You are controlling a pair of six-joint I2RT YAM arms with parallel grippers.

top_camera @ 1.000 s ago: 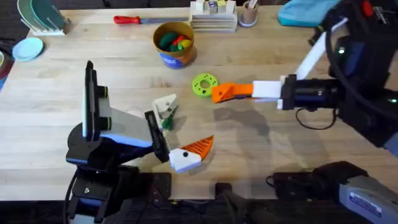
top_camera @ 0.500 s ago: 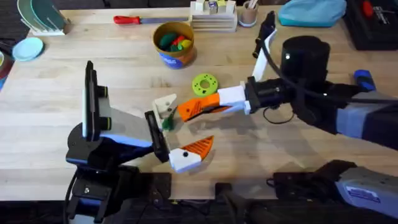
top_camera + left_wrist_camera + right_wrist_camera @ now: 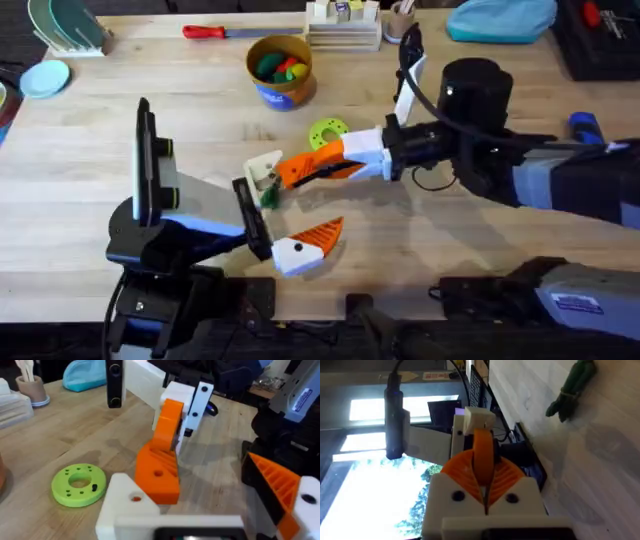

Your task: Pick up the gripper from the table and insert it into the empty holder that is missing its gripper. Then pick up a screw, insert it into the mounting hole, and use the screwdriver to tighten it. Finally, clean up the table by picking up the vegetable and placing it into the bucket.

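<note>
Looking down from overhead, I see the right gripper (image 3: 325, 165) clamped on the loose orange gripper (image 3: 297, 170), whose long axis runs level across the table, its tip pointing away from the right arm's wrist toward the bare white holder (image 3: 266, 170) on the left gripper (image 3: 285, 215). In my left wrist view the orange gripper (image 3: 159, 472) sits just beside the holder (image 3: 127, 502), nearly touching; I cannot tell if it is seated. My right arm stretches low across the middle. My left arm stays folded, its jaws set wide apart. The green vegetable (image 3: 572, 387) lies just past the holder, well away from the lime-green disc (image 3: 328, 132).
</note>
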